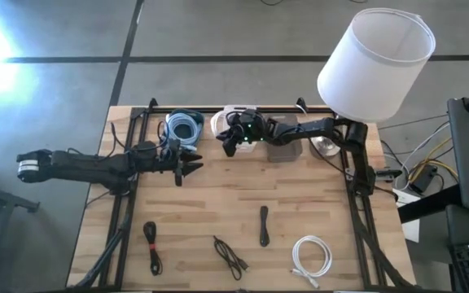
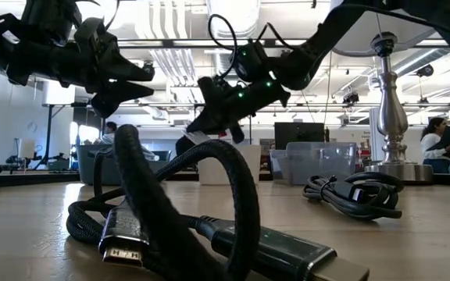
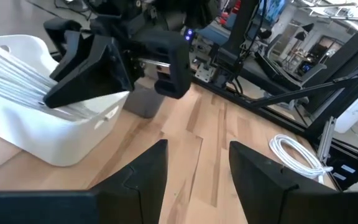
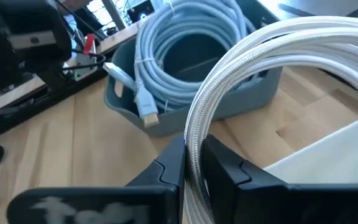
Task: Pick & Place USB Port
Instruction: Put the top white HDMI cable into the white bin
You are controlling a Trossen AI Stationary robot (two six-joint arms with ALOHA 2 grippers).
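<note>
A coiled white braided cable point(image 4: 260, 56) arcs over the white bin point(image 4: 328, 162) at the table's far edge, and its strands point(image 3: 11, 84) reach into that bin point(image 3: 61, 140). My right gripper point(image 4: 194, 155) hovers above the bin point(image 1: 238, 115) and is shut on the coil. My left gripper point(image 1: 190, 163) is open and in the air, a short way left of the bin and pointing toward it; its fingers point(image 3: 148, 168) hold nothing. A blue bin point(image 1: 184, 126) beside the white one holds a light blue cable point(image 4: 166, 56). My right gripper pinches the white coil's bundle of several strands point(image 4: 194, 127) between its two fingers, which lie across the strands. From the fingers the coil curves away over the white bin. Whether its far part rests in the bin or hangs clear cannot be told.
A grey bin point(image 1: 282, 150) sits right of the white one, with a lamp point(image 1: 373, 65) at the far right corner. On the near half of the table lie three black cables point(image 1: 151, 244) point(image 1: 230, 256) point(image 1: 264, 225) and a white coil point(image 1: 312, 256). The middle boards are bare.
</note>
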